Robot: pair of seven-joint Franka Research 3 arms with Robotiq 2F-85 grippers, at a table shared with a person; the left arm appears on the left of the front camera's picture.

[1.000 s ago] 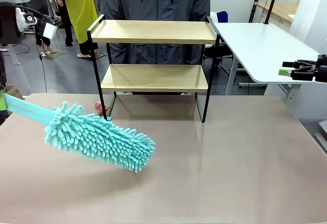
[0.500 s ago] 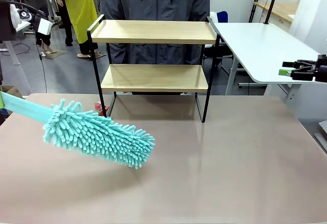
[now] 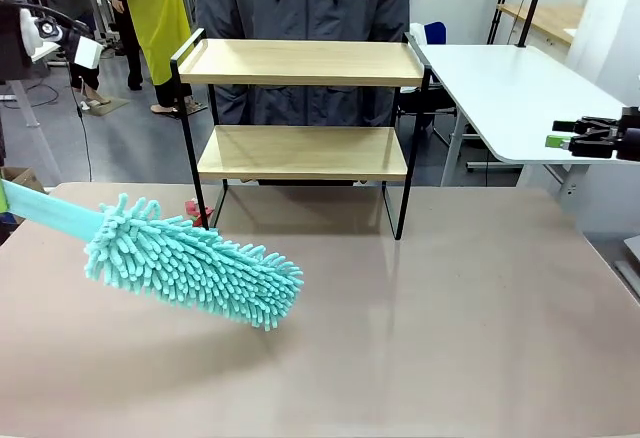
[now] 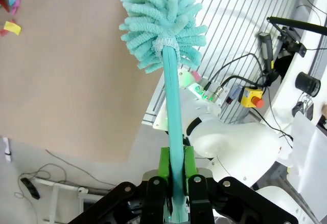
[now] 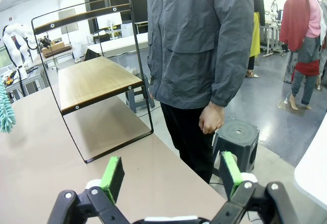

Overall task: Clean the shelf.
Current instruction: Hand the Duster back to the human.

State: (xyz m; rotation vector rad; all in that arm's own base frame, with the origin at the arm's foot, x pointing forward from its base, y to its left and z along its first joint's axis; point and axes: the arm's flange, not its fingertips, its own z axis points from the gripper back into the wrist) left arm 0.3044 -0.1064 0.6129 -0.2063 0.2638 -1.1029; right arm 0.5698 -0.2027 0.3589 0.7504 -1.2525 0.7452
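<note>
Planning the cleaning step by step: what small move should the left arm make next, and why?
Probably raise the duster and swing it toward the top board of the shelf: the left gripper is shut on its handle, but the fluffy head hangs above the table, short of the shelf.

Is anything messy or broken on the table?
Nothing looks broken. The shelf stands straight with bare boards. The left gripper holds a duster. Some small colourful scraps lie on the table by its left leg.
</note>
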